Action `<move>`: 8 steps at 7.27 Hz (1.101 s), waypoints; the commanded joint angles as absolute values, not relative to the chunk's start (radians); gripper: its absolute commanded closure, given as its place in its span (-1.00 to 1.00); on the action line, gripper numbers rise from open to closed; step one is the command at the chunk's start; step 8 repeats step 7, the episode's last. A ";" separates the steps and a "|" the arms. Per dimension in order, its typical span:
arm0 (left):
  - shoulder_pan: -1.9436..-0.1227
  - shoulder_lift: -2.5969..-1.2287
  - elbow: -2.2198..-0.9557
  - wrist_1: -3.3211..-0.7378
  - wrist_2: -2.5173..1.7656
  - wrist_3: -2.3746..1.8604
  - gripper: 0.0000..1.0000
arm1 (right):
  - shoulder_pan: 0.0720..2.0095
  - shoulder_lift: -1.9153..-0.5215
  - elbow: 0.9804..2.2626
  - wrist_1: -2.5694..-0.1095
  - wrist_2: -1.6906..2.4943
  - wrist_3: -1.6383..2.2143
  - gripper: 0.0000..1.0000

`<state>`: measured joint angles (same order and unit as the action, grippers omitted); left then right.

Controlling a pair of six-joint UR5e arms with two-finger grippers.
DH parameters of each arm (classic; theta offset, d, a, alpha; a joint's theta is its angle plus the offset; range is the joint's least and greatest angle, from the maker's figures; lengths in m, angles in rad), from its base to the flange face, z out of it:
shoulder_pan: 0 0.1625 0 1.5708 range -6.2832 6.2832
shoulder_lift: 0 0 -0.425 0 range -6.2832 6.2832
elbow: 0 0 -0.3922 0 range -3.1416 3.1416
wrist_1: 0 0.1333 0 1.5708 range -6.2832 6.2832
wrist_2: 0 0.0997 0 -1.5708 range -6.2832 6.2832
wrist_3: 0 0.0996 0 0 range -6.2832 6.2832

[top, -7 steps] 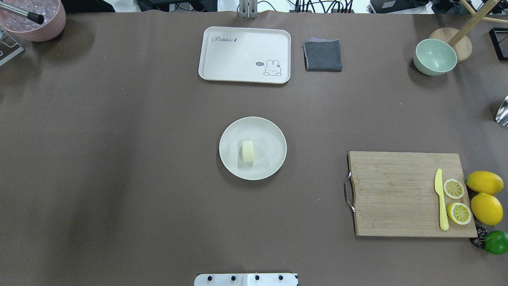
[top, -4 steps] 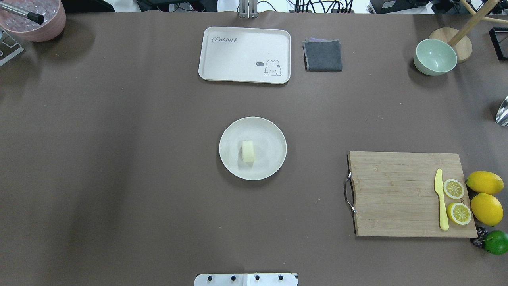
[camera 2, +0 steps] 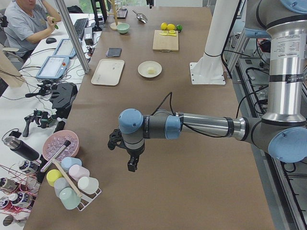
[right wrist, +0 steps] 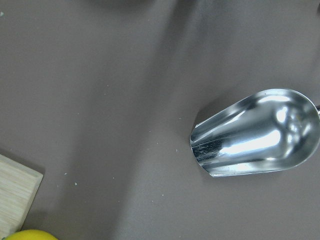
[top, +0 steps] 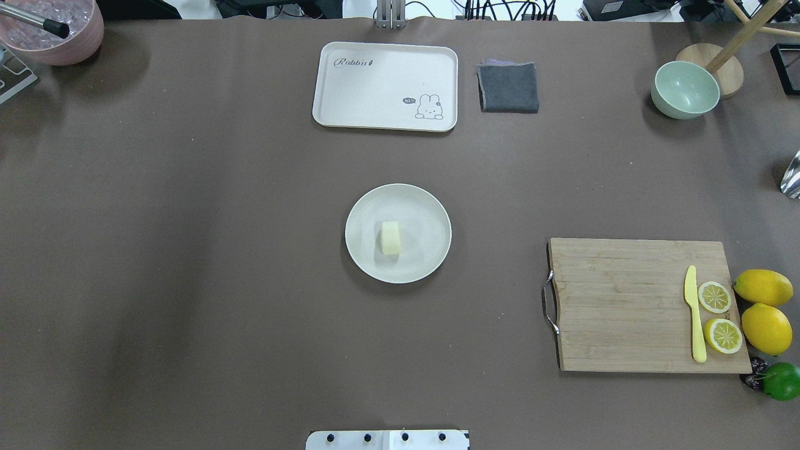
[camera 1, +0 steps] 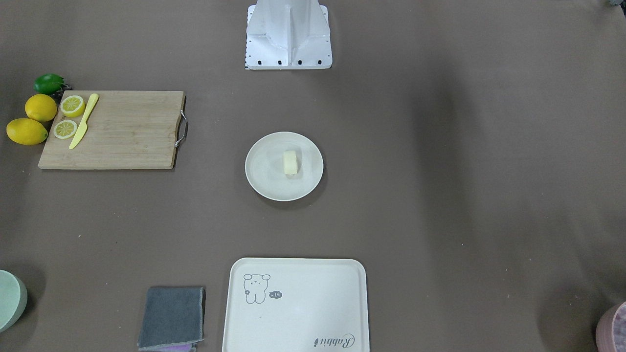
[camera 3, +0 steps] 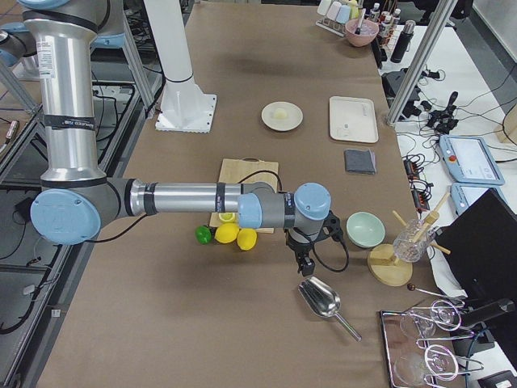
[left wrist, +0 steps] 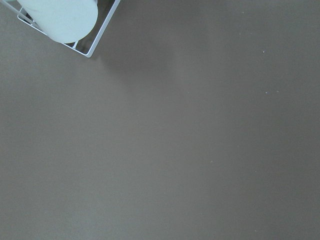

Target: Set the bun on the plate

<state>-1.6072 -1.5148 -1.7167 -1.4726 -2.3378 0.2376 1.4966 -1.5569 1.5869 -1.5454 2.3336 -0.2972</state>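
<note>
The pale bun (top: 390,237) lies near the middle of the round off-white plate (top: 428,215), at the table's centre; nothing touches it. The front-facing view shows the same bun (camera 1: 290,162) on the plate (camera 1: 264,173). No gripper appears in the overhead or front-facing views. My left gripper (camera 2: 132,165) hangs over bare table far out at the left end. My right gripper (camera 3: 305,267) hangs at the right end above a metal scoop (right wrist: 257,132). I cannot tell whether either is open or shut.
A cream tray (top: 385,85) and a grey cloth (top: 508,87) lie beyond the plate. At the right are a cutting board (top: 625,303) with a knife and lemon halves, lemons and a green bowl (top: 685,90). A cup rack (camera 2: 72,189) stands near the left gripper.
</note>
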 commanded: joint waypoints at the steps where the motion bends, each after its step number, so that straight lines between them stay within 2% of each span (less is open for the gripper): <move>1: -1.605 -1.516 -1.715 -1.473 -2.338 0.238 -0.95 | 1.499 -1.560 1.592 -1.546 2.336 -0.299 -0.99; 8: -1.605 -1.520 -1.703 -1.474 -2.338 0.238 -0.95 | 1.499 -1.560 1.592 -1.546 2.335 -0.291 -0.99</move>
